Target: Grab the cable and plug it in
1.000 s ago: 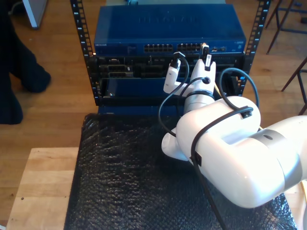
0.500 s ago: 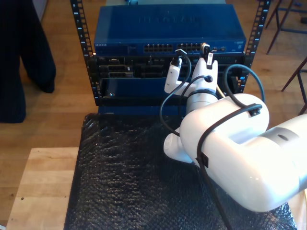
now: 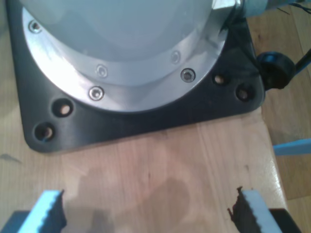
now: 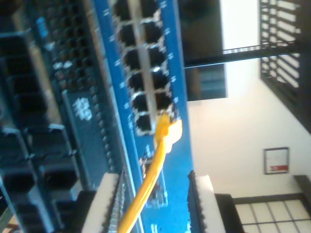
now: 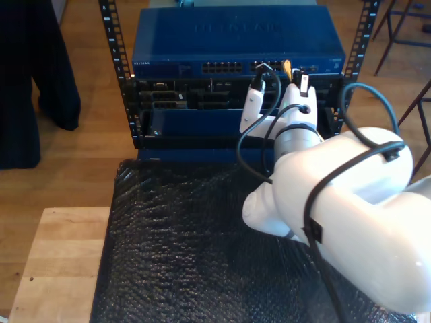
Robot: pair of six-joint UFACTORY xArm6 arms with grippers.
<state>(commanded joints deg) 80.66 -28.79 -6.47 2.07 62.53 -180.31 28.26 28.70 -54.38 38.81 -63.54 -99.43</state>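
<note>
At switch (image 5: 236, 50) ports, my second gripper (image 4: 153, 204).

The second arm (image 5: 343, 202) has been swung toward the exterior view's right, and its pincer (image 5: 279, 87) has been carried along the blue switch (image 5: 236, 40) to ports further right. The cable (image 5: 287, 67) plug is now seen at a port. The person (image 5: 30, 67) has been shifted at the exterior view's left edge.
</note>
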